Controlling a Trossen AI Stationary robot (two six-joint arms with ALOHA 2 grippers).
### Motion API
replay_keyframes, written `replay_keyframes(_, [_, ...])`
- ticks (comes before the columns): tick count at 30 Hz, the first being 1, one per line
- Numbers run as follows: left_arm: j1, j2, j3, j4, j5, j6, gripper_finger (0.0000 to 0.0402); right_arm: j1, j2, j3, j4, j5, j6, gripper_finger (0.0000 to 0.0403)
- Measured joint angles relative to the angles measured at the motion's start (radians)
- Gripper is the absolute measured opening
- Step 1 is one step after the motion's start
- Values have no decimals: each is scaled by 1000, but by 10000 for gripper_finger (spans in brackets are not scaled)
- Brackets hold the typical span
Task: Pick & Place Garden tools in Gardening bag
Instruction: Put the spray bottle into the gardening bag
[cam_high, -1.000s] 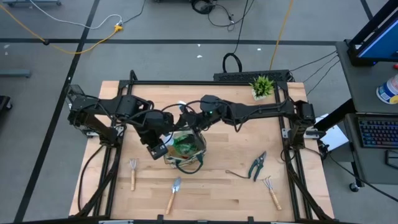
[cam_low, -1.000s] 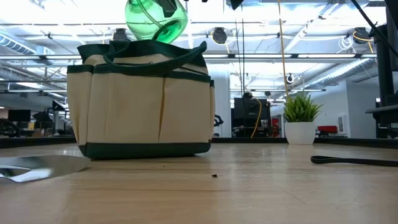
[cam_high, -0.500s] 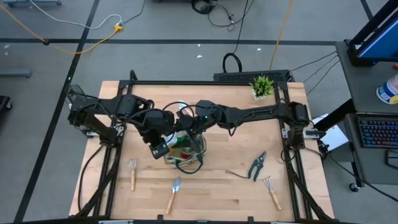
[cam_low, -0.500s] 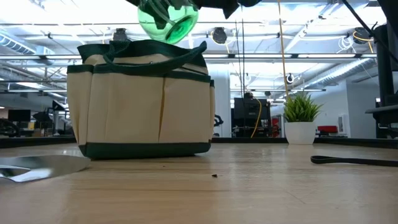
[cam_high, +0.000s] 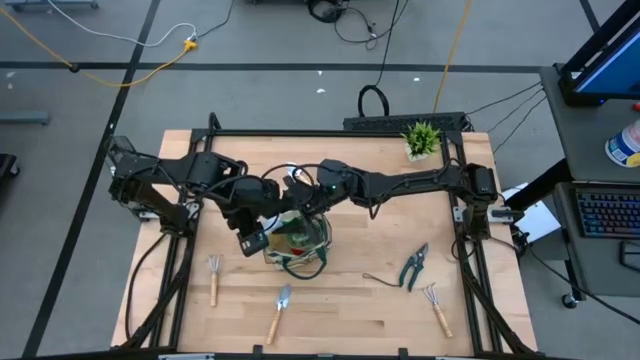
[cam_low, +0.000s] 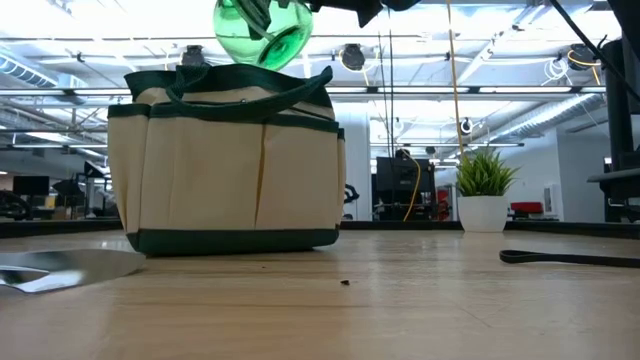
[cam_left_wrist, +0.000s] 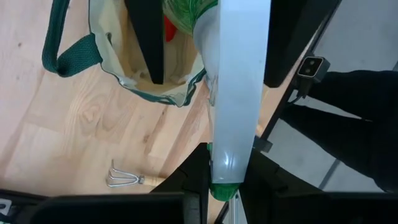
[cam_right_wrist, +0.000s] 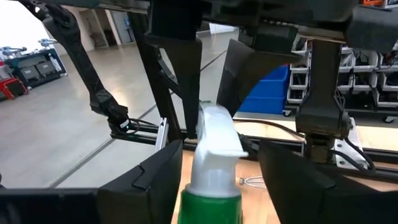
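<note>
Green translucent spray bottle (cam_low: 262, 30), white nozzle clamped in left claw (cam_left_wrist: 217, 180), above fabric bag (cam_low: 230, 165).

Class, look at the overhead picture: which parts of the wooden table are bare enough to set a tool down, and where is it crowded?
Free: the far strip between the arms and the potted plant; the near patch between the trowel and the pruning shears. Crowded: the middle, where the left gripper holds the spray bottle above the gardening bag, and the near-right corner around the shears and fork-rake.
</note>
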Motion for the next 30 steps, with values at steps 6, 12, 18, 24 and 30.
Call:
replay_keyframes(6, [0,0,0,-4,3,11,59,0,0,0,49,2,30,172])
replay_keyframes(12, [0,0,0,-4,3,25,59,0,0,-1,65,29,33,154])
replay_keyframes(18, [0,0,0,-6,2,26,59,0,0,-1,64,28,33,127])
replay_keyframes(24, [0,0,0,-14,0,25,59,0,0,-1,64,26,33,83])
replay_keyframes(30, [-1,0,-1,-17,-1,26,59,0,-1,-1,43,22,36,43])
